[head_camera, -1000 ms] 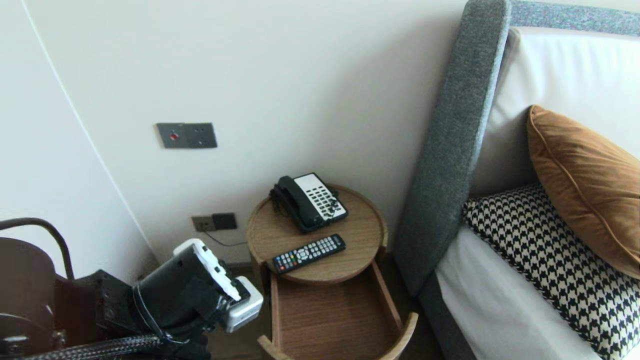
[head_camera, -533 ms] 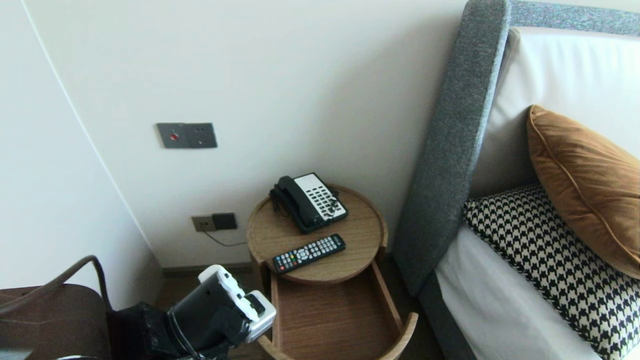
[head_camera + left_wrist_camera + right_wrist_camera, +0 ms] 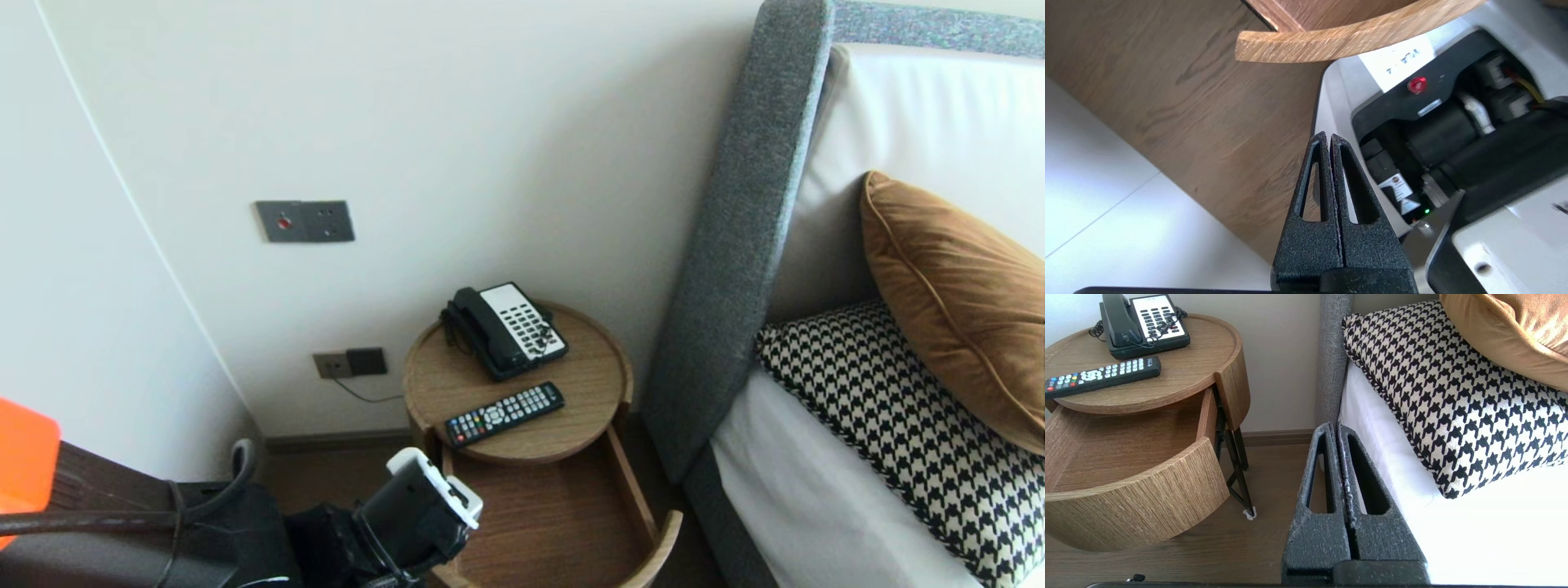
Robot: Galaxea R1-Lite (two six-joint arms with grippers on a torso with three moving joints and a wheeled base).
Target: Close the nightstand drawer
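Drawer (image 3: 1355, 38) open, curved front near closed left claw (image 3: 1329, 136)

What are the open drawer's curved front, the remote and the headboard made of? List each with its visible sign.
Drawer front: looks like light oak wood or veneer with a matt finish; fine grain lines run along the curve.
Remote: apparently black plastic, with small white and coloured buttons that may be rubber.
Headboard: grey woven fabric upholstery, judging by its speckled, rough texture.
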